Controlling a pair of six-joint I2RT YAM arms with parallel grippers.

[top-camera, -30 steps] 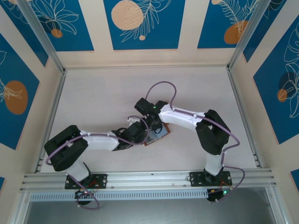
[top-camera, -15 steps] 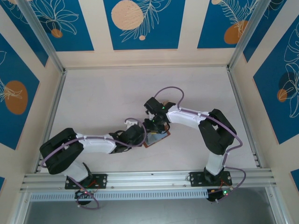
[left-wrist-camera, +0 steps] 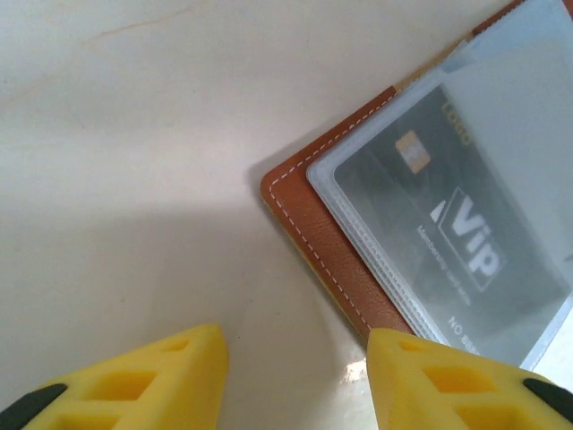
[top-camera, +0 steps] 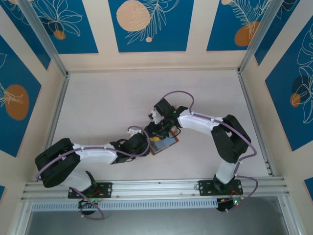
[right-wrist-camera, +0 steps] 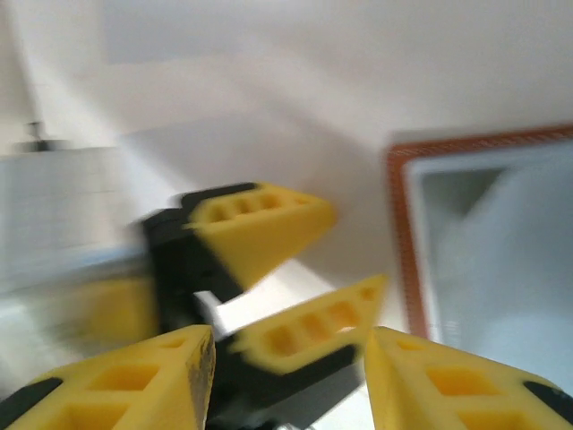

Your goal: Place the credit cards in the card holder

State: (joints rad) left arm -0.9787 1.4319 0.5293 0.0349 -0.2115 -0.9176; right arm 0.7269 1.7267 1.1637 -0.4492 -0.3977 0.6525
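The scene is brightly, evenly lit, a soft shadow is cast beside the card holder (left-wrist-camera: 311, 238), and the right wrist view is smeared by motion blur.

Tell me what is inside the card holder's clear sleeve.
A dark card marked Vip lies inside the card holder, seen through the plastic. Whatever lies under that card is covered.

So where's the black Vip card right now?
In the left wrist view, the black Vip card sits at the picture's right, inside a clear pocket of the open brown card holder, just ahead of the left gripper.
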